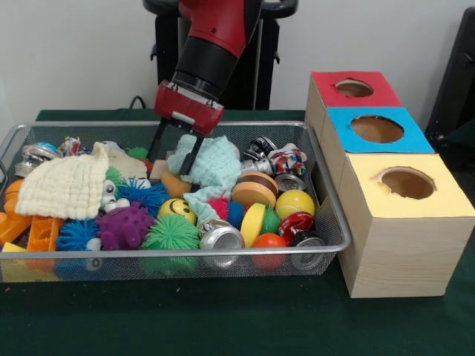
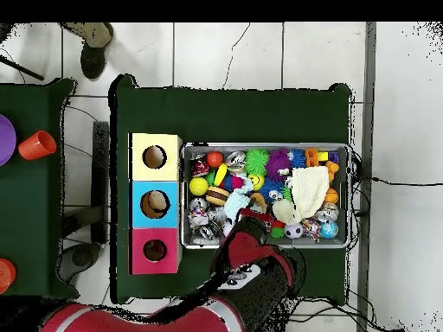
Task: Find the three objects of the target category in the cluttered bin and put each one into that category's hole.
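The bin (image 1: 330, 222) sat on the green surface (image 1: 223, 319), heaped with spiky balls (image 1: 171, 233), cans (image 1: 220, 237) and cloths. No plush animal showed plainly, unless a tan scrap (image 1: 175, 183) beneath the tool (image 1: 175, 153) was one. The tool stood with its two fingers spread, gripping nothing, tips beside the teal cloth (image 1: 214, 166). Closing there would likely snag that cloth instead. Farthest back, the red-topped hole (image 1: 354, 88) waited empty.

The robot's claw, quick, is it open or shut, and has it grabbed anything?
Gripper: jaws open, reaching down into the basket beside the light blue cloth; nothing grabbed.
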Robot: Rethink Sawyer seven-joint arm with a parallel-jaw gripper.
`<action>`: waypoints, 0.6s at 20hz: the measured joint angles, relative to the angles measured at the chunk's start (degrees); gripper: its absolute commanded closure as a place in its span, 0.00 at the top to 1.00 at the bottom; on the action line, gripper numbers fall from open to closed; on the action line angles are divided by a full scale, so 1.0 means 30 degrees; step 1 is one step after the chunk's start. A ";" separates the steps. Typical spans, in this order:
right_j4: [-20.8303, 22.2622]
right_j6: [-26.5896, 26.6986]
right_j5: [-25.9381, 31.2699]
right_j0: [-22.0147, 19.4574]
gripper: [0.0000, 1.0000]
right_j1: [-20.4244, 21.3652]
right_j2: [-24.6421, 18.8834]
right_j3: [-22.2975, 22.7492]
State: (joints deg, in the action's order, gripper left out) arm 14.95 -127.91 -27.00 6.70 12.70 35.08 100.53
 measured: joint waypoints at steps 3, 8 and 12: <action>-0.0024 0.0000 -0.0509 -0.0118 1.00 -0.0517 0.0000 0.0003; -0.0423 0.0000 -0.1866 -0.0173 1.00 -0.1514 -0.0003 -0.0003; -0.1125 0.0000 -0.2785 -0.0151 1.00 -0.2102 0.0058 -0.0006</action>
State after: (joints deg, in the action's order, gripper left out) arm 11.57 -127.91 -35.36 6.24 6.40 35.25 100.52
